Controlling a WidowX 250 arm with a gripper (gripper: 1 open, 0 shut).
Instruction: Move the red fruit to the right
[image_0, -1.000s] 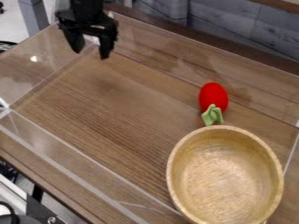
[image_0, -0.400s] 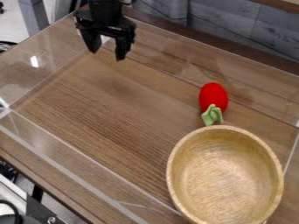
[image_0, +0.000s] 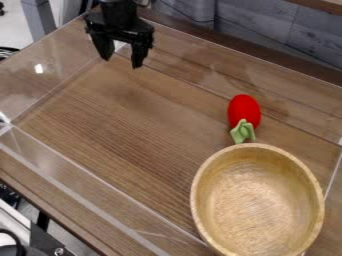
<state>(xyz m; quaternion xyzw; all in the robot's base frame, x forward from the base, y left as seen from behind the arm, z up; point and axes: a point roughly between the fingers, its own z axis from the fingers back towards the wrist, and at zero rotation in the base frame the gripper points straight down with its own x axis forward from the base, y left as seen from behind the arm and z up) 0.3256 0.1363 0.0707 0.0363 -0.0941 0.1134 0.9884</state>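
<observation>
The red fruit (image_0: 243, 110) lies on the wooden table, right of centre, its green leafy stem pointing down toward the bowl. My gripper (image_0: 119, 53) hangs at the upper left, well away from the fruit. Its black fingers point downward and stand apart, open, with nothing between them.
A wooden bowl (image_0: 258, 200) sits at the lower right, just below the fruit's stem. Clear plastic walls (image_0: 40, 70) enclose the table surface on the left and front. A grey backdrop runs along the far edge.
The gripper has moved to the right and slightly toward the table's middle since a second ago, then held nearly still. The fruit and bowl have not moved.
</observation>
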